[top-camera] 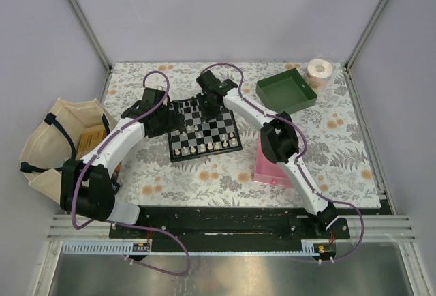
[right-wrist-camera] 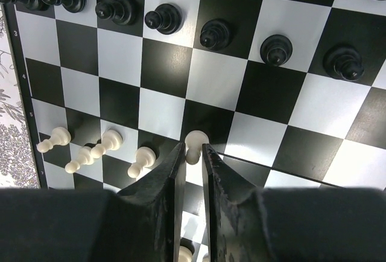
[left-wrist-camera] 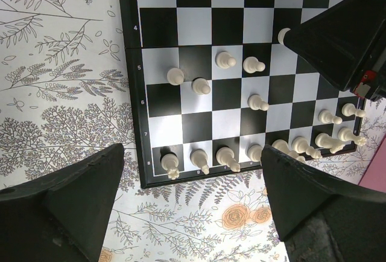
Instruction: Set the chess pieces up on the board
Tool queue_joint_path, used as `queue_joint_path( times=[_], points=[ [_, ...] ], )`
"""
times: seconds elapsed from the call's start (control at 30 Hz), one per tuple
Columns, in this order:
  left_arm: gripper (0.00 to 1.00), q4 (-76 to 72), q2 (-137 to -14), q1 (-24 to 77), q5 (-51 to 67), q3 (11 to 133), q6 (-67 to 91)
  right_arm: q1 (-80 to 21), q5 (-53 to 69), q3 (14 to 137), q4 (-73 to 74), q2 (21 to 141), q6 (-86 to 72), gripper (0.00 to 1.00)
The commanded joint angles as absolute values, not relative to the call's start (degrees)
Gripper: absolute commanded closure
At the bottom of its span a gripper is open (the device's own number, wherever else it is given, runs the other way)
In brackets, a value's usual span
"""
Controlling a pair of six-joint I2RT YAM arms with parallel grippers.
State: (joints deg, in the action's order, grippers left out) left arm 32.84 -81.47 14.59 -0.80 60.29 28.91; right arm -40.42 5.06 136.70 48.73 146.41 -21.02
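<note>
The board point(top-camera: 203, 134) lies in the middle of the table. Black chess pieces point(right-wrist-camera: 163, 17) stand in rows along its far side. Cream-white chess pieces point(left-wrist-camera: 226, 60) stand loosely over its near half, with several more in the edge row point(left-wrist-camera: 224, 157). My right gripper point(right-wrist-camera: 193, 148) points down over the board, and its fingers press both sides of a white pawn point(right-wrist-camera: 196, 137) that stands on a square. My left gripper point(left-wrist-camera: 192, 153) hangs wide open above the board's left edge, with nothing between its fingers. The right gripper's fingers point(left-wrist-camera: 338, 38) also show in the left wrist view.
A pink box point(top-camera: 267, 168) sits right of the board, partly under the right arm. A green tray point(top-camera: 287, 91) and a roll of tape point(top-camera: 319, 71) are at the back right. A cloth bag point(top-camera: 58, 139) lies off the table's left edge.
</note>
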Motion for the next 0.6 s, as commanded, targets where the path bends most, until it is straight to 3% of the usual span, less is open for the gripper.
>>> queue_joint_path(
  times=[0.0, 0.23, 0.57],
  points=[
    [0.01, 31.11, -81.3, 14.24, -0.26, 61.7, 29.0, -41.05, 4.04, 139.22, 47.72, 145.63, -20.92, 0.76],
    [0.01, 31.2, -81.47, 14.24, -0.26, 61.7, 28.83, -41.22, 2.99, 136.94, 48.34, 143.09, -20.22, 0.88],
    [0.01, 30.76, -81.74, 14.24, -0.26, 61.52, 29.0, -41.75, 2.55, 125.35, 48.25, 132.73, -17.75, 0.91]
  ],
)
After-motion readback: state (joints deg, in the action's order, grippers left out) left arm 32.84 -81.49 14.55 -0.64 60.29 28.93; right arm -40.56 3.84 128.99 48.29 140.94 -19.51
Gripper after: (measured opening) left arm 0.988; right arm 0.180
